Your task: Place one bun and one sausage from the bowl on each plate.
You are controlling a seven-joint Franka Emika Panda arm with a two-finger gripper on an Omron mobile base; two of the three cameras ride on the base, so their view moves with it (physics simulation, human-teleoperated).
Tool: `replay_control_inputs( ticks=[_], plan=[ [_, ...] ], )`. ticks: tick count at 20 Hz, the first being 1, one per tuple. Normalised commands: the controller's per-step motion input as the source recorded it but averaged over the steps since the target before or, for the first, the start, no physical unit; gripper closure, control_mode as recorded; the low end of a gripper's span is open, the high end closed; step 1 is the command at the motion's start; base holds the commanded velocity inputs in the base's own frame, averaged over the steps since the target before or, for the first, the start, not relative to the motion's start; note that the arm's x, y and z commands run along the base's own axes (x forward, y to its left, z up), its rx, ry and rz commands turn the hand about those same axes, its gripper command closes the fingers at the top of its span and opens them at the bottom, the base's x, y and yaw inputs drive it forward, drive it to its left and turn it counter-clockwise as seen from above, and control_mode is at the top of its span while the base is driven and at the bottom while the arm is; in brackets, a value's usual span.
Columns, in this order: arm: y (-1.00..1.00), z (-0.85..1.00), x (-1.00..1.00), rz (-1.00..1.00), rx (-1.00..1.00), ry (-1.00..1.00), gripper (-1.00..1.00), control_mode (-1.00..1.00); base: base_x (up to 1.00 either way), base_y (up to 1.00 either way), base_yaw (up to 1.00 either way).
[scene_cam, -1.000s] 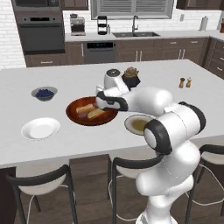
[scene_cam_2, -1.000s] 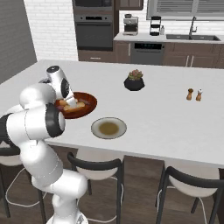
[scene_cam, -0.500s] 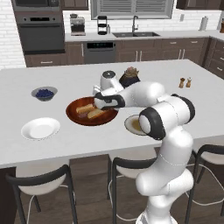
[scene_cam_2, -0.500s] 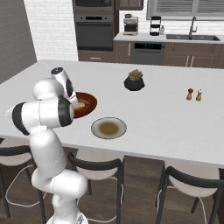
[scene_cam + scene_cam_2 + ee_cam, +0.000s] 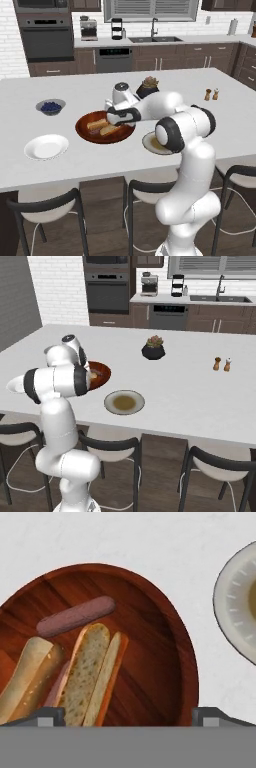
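From my remote seat, the left base view reads left to right: the white plate (image 5: 46, 146) sits bare at centre left on the surface (image 5: 70, 165), well apart from the bowl (image 5: 85, 131) at mid-frame, and the cream-rimmed plate (image 5: 148, 144) lies to the right, partly behind my arm. Over the last second the forearm has swung in and the claw (image 5: 111, 119) has settled lower over the bowl's right rim; nothing in the bowl or on either plate has shifted.

In the hand view, one bun (image 5: 22, 679) lies at the lower left, a second bun (image 5: 91, 672) just right of it near the centre, and a sausage (image 5: 75, 616) above them, toward the upper middle. Something pinkish peeks between the buns, possibly the other sausage; I cannot tell. The cream-rimmed plate's edge fills the far right.

The claw's two tips stand wide apart at the bottom corners, released and empty. I judge this as the approach to the first pick, with every transfer yet to come.
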Motion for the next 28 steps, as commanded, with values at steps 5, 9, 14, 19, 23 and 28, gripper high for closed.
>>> replay_control_inputs(
  ticks=[5, 9, 14, 19, 23, 28],
  plan=[
    [0.01, -0.23, 0.20, 0.00, 0.00, 0.00, -1.00, -1.00, 0.00, 0.00, 0.00],
    [0.12, -0.18, 0.11, 0.00, 0.01, 0.00, -1.00, -1.00, 0.00, 0.00, 0.00],
    [0.31, -0.02, 0.11, -0.04, 0.00, 0.03, -1.00, -1.00, 0.00, 0.00, 0.00],
    [0.33, 0.00, 0.37, -0.04, 0.00, 0.01, -1.00, -1.00, 0.00, 0.00, 0.00],
    [0.15, 0.00, 0.29, 0.00, 0.00, 0.05, -1.00, -1.00, 0.00, 0.00, 0.00],
    [0.01, -0.15, 0.09, 0.00, 0.00, 0.06, -1.00, -1.00, 0.00, 0.00, 0.00]
  ],
)
